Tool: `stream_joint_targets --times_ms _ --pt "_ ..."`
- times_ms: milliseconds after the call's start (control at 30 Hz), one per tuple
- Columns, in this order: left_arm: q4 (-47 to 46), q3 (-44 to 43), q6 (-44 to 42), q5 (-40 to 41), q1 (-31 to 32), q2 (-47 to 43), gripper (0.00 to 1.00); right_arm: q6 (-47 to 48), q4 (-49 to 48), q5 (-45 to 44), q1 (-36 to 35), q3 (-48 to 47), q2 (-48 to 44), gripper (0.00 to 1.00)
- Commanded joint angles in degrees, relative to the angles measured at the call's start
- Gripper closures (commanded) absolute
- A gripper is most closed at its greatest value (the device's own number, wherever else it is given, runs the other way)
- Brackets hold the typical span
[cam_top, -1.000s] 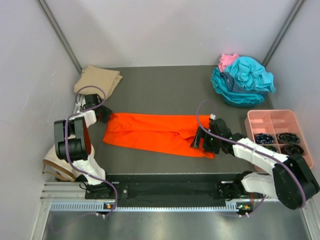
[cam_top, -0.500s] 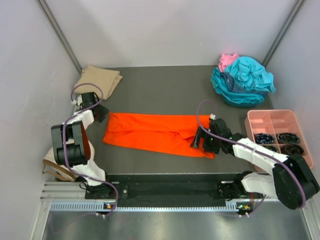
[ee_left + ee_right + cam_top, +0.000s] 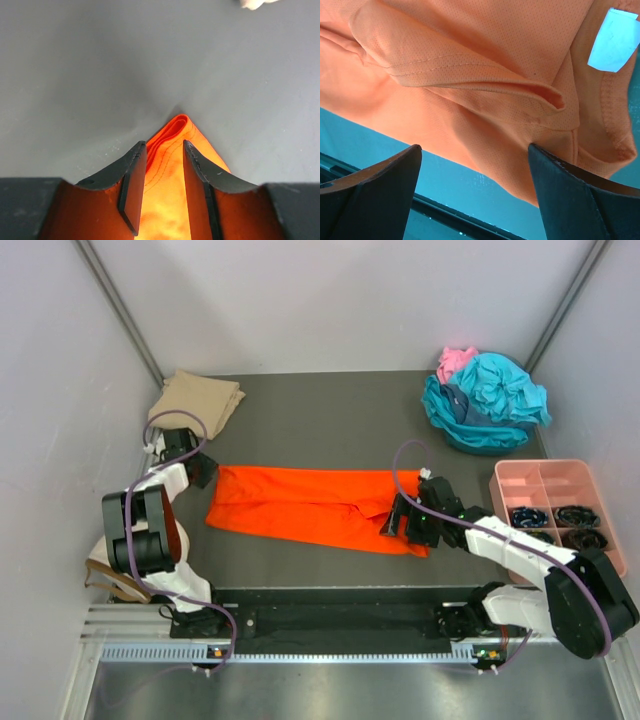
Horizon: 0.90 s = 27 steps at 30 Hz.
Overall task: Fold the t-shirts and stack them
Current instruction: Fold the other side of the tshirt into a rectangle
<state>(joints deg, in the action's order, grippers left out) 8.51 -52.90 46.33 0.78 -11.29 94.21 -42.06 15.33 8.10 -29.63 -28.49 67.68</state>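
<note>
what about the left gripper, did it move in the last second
Yes, slightly: the left gripper has shifted left, closer to the folded tan shirt, at the corner of the orange shirt.

A dark grey matte worktop (image 3: 330, 420) fills the floor of the cell, closed in on three sides by pale lilac-grey panel walls (image 3: 330, 300). Slim grey metal struts (image 3: 120, 310) run up the two rear corners. At the right edge sits a pink plastic compartment tray (image 3: 545, 464); its nearer compartments hold small dark coiled items (image 3: 577, 513), too small to identify. A cream round cap-like thing (image 3: 108, 575) lies at the near left, partly hidden. A ribbed silver metal rail (image 3: 330, 650) spans the near edge.
</note>
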Motion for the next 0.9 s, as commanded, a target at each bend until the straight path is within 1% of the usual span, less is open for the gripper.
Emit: stream_joint_targets --times_ms 0,233,733,833,867 --pt "-2.3 1.1 -0.4 -2.6 -0.2 -1.8 0.6 1.1 1.9 -1.6 -0.5 3.0 3.2 0.12" --pt "-3.7 1.7 -0.1 -4.9 -0.2 -0.9 0.6 1.1 2.0 -1.6 -0.4 2.9 3.3 0.12" --pt "-5.6 4.3 0.1 -5.8 0.0 -0.2 0.6 1.2 1.8 -1.6 -0.5 3.1 3.5 0.12" --pt "-6.0 4.3 0.2 -5.9 0.0 0.6 0.66 1.2 1.8 -1.6 -0.5 3.0 3.5 0.12" --pt "-6.1 4.2 0.2 -5.8 0.0 0.7 0.73 1.2 1.8 -1.7 -0.5 3.2 3.5 0.12"
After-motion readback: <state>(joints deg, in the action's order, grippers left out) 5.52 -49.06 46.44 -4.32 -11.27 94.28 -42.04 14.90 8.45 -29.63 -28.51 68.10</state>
